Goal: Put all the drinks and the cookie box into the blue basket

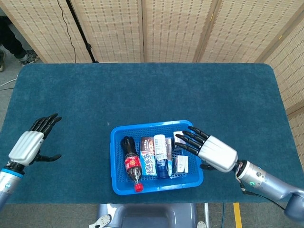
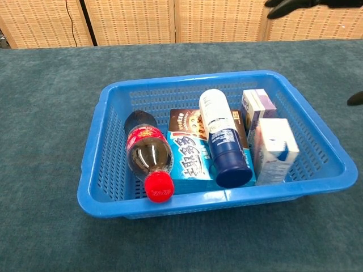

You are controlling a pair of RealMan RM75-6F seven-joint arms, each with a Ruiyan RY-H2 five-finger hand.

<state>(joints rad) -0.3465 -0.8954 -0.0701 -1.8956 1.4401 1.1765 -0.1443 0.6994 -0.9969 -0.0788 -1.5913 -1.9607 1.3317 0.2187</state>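
Blue basket [image 2: 93, 170] sits on the desk [image 1: 142, 90], near the front edge, holding everything. Cola bottle [image 2: 148, 161] lies on its side at the left, red cap [image 2: 159, 187] toward the front wall. Just beside it on the right is the cookie box [image 2: 190, 156], lying flat. A white and navy bottle [image 2: 223, 146] lies partly on top of the cookie box, navy end to the front. At the right end a white and blue carton [image 2: 274, 150] stands near the front, with a small purple and white carton [image 2: 255, 106] just behind it, upright. In the head view the same items show as a tight row inside the basket [image 1: 115, 164].

Right hand [image 1: 209, 149] hovers above the basket's right edge, fingers [image 1: 187, 137] spread apart, holding nothing; chest view catches only dark fingertips [image 2: 283, 4] at the top edge.

Left hand [image 1: 31, 142] hangs well apart at the desk's left side, fingers [image 1: 46, 122] spread, nothing in it.

Woven screens [image 1: 166, 28] stand behind the desk.
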